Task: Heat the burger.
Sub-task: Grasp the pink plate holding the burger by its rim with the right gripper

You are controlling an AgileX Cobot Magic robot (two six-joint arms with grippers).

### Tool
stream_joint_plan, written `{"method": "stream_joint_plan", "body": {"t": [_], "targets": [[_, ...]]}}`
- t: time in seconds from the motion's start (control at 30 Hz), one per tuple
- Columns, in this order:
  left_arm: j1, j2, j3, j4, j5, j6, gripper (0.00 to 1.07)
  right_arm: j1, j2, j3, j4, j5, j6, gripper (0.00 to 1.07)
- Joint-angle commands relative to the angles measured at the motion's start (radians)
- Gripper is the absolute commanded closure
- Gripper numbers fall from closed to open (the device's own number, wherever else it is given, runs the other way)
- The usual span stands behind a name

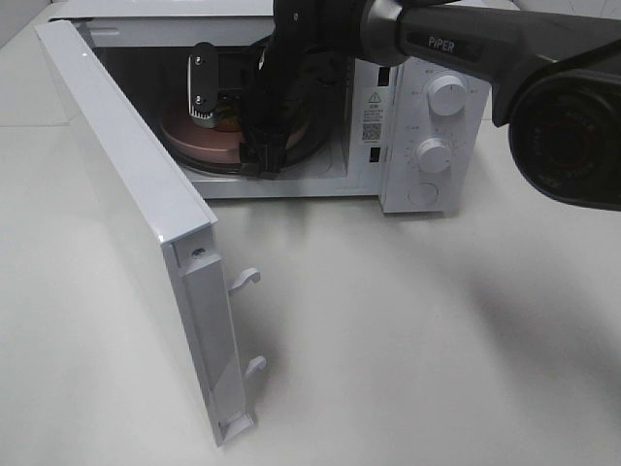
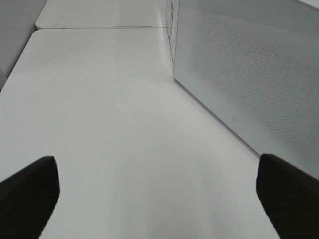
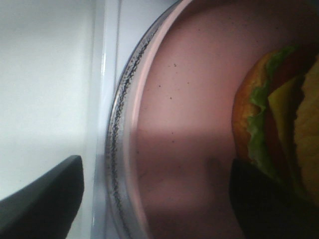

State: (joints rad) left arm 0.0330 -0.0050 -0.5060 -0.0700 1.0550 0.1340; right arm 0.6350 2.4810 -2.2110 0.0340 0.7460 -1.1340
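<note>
Inside the open microwave [image 1: 291, 97], seen from the high camera, the right pincer [image 1: 233, 121] is reached in over the pink plate [image 1: 199, 146], which rests on the glass turntable. Only a sliver of the burger [image 1: 229, 120] is seen between the fingers. It is judged that a careless pull-back could drag the plate toward the near edge or tip the bun, since the arm fills most of the cavity. The door [image 1: 136, 223] stands wide to the left and could be knocked by either arm.

From the left wrist camera, the left pincer [image 2: 159, 199] is shown fully spread over bare counter [image 2: 109, 124], just beside the perforated door panel [image 2: 249, 74], with nothing held or touched.

From the right wrist camera, the burger [image 3: 279, 124] is seen lying on the plate [image 3: 189, 99]. One dark finger [image 3: 269, 204] sits against or just beside it, so the lettuce could be snagged; contact cannot be confirmed. The jaws are parted widely, but whether anything is gripped cannot be told.
</note>
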Motion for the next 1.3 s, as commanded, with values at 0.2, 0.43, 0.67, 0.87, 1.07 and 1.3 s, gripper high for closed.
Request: {"method": "stream_joint_plan", "body": {"t": [0.2,0.43,0.67,0.87,1.07,1.3], "targets": [[0.002,-0.017,0.001,-0.003,-0.009,-0.005,0.02,-0.005,0.037,-0.006,0.008,0.005,0.011,0.31],[0.002,-0.017,0.001,-0.003,-0.009,-0.005,0.02,-0.005,0.055,-0.006,0.034,0.008,0.005,0.31],[0.002,-0.017,0.001,-0.003,-0.009,-0.005,0.02,-0.005,0.056,-0.006,0.047,0.008,0.005,0.31],[0.002,-0.017,0.001,-0.003,-0.009,-0.005,0.02,-0.005,0.078,-0.006,0.059,0.019,0.005,0.31],[0.002,-0.017,0.001,-0.003,-0.009,-0.005,0.02,-0.005,0.078,-0.006,0.058,0.015,0.005,0.31],[0.002,-0.017,0.001,-0.003,-0.009,-0.005,0.02,-0.005,0.078,-0.006,0.058,0.018,0.012,0.31]]}}
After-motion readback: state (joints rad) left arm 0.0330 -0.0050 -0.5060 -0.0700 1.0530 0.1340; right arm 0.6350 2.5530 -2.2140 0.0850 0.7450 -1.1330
